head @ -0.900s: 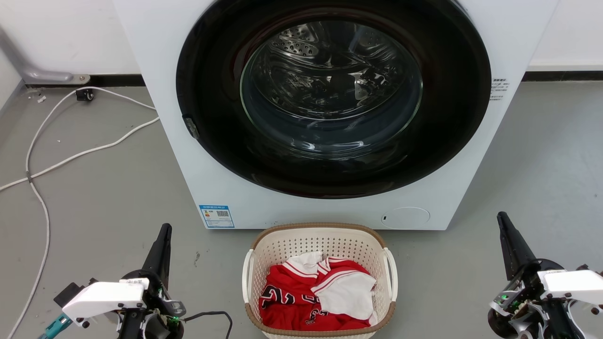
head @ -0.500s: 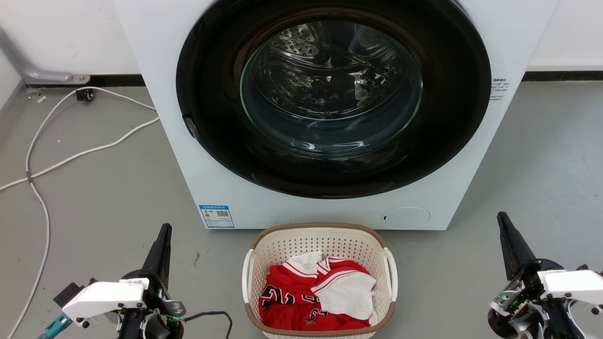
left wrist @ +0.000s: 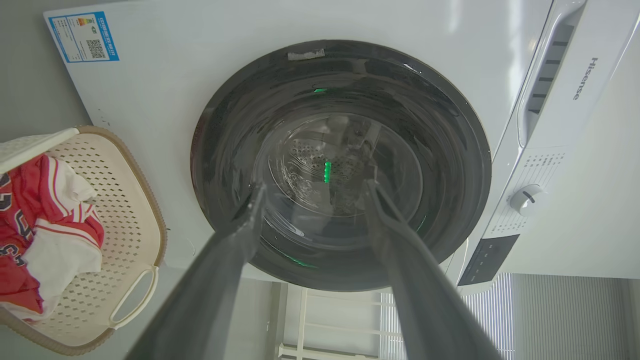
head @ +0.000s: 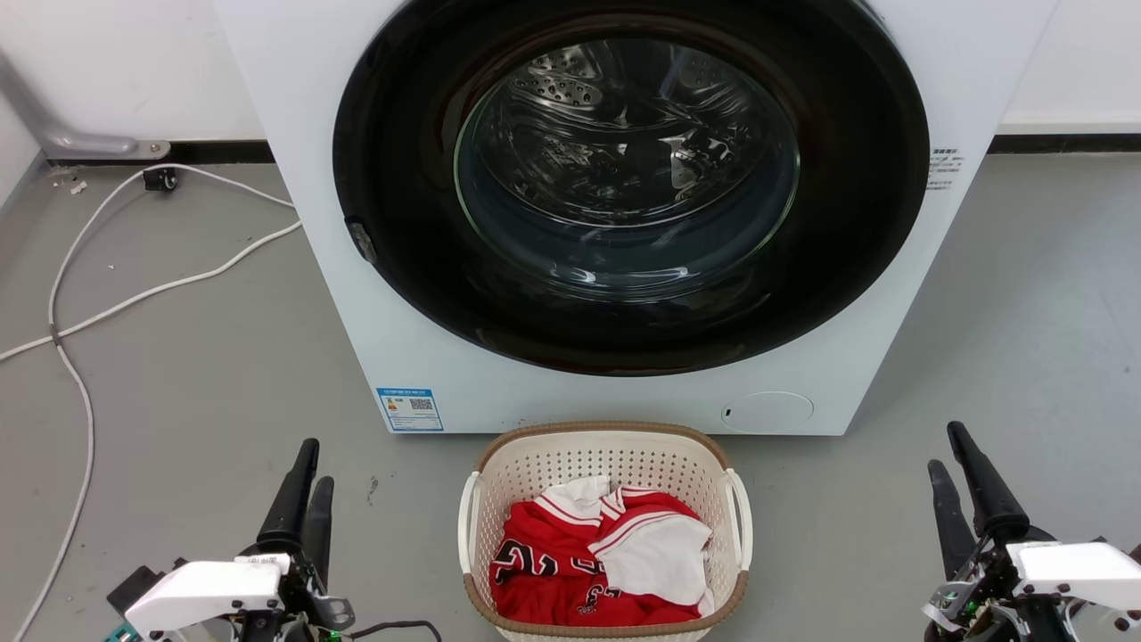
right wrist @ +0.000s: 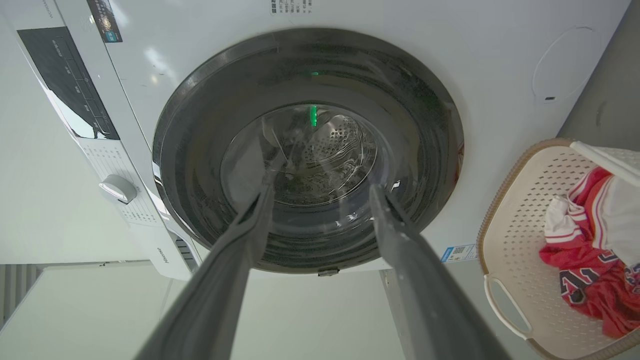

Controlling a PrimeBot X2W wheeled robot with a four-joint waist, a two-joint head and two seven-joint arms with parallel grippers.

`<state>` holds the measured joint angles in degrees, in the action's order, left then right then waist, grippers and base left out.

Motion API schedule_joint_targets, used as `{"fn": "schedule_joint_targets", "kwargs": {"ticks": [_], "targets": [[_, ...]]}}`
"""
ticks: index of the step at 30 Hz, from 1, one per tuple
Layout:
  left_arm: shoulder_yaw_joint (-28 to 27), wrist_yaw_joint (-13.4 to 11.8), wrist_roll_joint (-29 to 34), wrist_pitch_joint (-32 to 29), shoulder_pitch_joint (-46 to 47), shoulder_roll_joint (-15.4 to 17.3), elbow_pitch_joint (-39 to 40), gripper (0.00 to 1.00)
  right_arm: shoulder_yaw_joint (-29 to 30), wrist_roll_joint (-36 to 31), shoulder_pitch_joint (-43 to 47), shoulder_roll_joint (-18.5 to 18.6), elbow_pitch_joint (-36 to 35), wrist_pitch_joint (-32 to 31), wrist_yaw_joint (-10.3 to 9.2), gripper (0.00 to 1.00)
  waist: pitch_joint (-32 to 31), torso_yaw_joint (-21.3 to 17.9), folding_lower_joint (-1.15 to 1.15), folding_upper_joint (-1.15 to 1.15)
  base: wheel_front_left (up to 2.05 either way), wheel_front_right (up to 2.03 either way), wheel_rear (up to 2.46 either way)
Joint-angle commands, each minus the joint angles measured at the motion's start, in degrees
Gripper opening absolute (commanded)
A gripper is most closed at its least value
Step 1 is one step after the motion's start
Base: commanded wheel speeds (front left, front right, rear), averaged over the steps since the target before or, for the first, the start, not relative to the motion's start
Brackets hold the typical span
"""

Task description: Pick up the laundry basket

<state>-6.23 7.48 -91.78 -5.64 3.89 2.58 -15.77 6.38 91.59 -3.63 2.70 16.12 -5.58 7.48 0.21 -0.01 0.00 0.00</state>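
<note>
The left gripper is held empty, fingers parted, well left of the laundry basket. The basket is set on the floor just before the washing machine, with red-and-white jerseys inside. It is judged light, stiff and smooth, best taken by the white side handles. The right gripper is likewise parted and empty.

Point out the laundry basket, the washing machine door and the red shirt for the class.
laundry basket (head: 615, 462): head view, on its holed back wall.
washing machine door (head: 627, 169): head view, middle of the round glass.
red shirt (head: 539, 548): head view, on the red cloth inside the basket.
</note>
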Motion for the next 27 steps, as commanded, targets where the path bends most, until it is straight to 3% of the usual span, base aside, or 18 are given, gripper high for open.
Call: {"fn": "schedule_joint_targets", "kwargs": {"ticks": [1, 27], "targets": [[-0.33, 0.01, 1.21, 0.67, 0.94, 0.15, 1.43, 1.00, -0.01, -1.12, -1.15, 0.13, -1.13, 0.58, 0.01, 1.00, 0.02, 0.00, 0.00, 0.00, 0.00, 0.00, 0.00], [2.58, -3.41, 34.49, 7.25, -0.58, 0.51, 8.82, 1.00, -2.30, -40.04, 0.53, 0.17, -8.39, 7.19, 0.01, 1.00, 0.54, 0.01, 0.00, 0.00, 0.00, 0.00, 0.00]]}}
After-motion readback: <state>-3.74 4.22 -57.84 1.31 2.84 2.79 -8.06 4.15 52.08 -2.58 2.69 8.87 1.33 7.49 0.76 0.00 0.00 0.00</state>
